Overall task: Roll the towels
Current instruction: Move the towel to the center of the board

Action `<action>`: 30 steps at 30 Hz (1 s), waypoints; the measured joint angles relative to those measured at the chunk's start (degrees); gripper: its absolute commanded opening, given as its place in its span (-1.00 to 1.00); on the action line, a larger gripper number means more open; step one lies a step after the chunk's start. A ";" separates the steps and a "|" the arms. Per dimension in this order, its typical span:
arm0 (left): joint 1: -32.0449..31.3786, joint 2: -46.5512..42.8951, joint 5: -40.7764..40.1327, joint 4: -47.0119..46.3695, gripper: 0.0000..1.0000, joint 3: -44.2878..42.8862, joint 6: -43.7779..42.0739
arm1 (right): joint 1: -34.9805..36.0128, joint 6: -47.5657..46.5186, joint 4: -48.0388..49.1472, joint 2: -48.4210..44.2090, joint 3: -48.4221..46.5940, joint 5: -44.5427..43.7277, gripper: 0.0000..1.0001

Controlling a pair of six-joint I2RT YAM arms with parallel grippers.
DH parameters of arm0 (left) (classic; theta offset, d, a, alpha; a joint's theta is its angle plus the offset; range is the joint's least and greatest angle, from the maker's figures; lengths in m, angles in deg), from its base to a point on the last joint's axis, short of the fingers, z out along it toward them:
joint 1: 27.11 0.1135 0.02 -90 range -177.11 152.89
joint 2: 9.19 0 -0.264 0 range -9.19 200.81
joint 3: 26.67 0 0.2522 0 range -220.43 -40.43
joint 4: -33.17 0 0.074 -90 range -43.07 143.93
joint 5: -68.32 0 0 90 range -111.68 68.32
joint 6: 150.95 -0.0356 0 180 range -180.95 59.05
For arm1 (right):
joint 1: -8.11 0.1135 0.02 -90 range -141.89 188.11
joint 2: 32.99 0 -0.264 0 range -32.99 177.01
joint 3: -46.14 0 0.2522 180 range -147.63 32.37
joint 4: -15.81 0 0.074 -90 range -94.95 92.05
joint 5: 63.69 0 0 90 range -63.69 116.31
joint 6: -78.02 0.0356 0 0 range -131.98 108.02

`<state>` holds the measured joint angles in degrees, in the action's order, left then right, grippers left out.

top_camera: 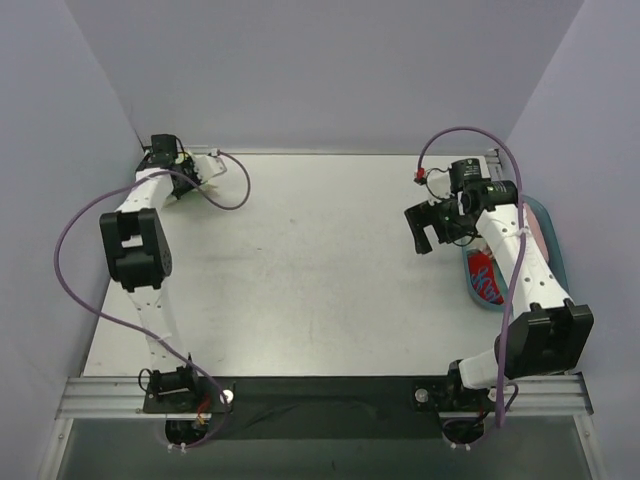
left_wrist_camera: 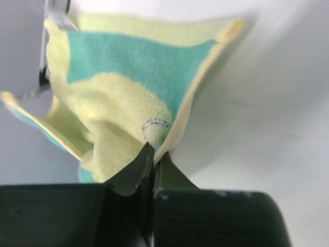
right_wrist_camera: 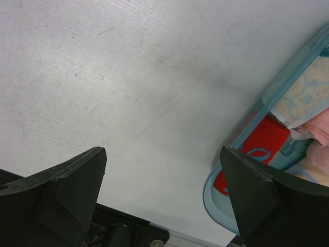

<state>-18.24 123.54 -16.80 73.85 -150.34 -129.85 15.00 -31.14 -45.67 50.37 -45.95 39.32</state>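
A yellow and teal towel (left_wrist_camera: 128, 77) hangs bunched in front of my left gripper (left_wrist_camera: 153, 152), which is shut on a fold of its edge. In the top view the left gripper (top_camera: 188, 176) is at the table's far left corner, and the arm hides most of the towel. My right gripper (top_camera: 430, 226) is open and empty, held above the table beside a blue tray (top_camera: 468, 278). In the right wrist view its fingers (right_wrist_camera: 72, 190) stand wide apart over bare table, with the tray's rim (right_wrist_camera: 288, 77) at the right.
The tray holds a red towel (right_wrist_camera: 262, 144), a pale patterned towel (right_wrist_camera: 308, 92) and a pink one (right_wrist_camera: 318, 139). The red towel also shows in the top view (top_camera: 486, 280). Purple walls close in the back and both sides. Cables loop off both arms.
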 measured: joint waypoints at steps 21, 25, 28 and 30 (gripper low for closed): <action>-39.17 -39.28 23.06 21.38 0.42 32.81 39.76 | 0.04 0.09 -4.24 -9.33 10.29 11.93 0.69; -37.51 -48.04 23.10 23.50 0.32 29.59 39.30 | 1.73 1.44 -3.06 -7.02 13.64 13.92 0.59; -38.69 -54.97 22.67 24.61 0.31 31.06 36.85 | 2.78 2.60 -0.81 -3.87 13.68 15.52 0.56; -42.01 -57.99 21.46 24.79 0.29 33.24 36.06 | 2.95 3.52 0.39 -1.97 13.66 16.55 0.52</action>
<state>-60.25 65.55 4.67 98.64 -117.09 -93.79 17.95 -27.62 -45.28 48.40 -32.29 55.87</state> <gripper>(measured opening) 0.655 0.782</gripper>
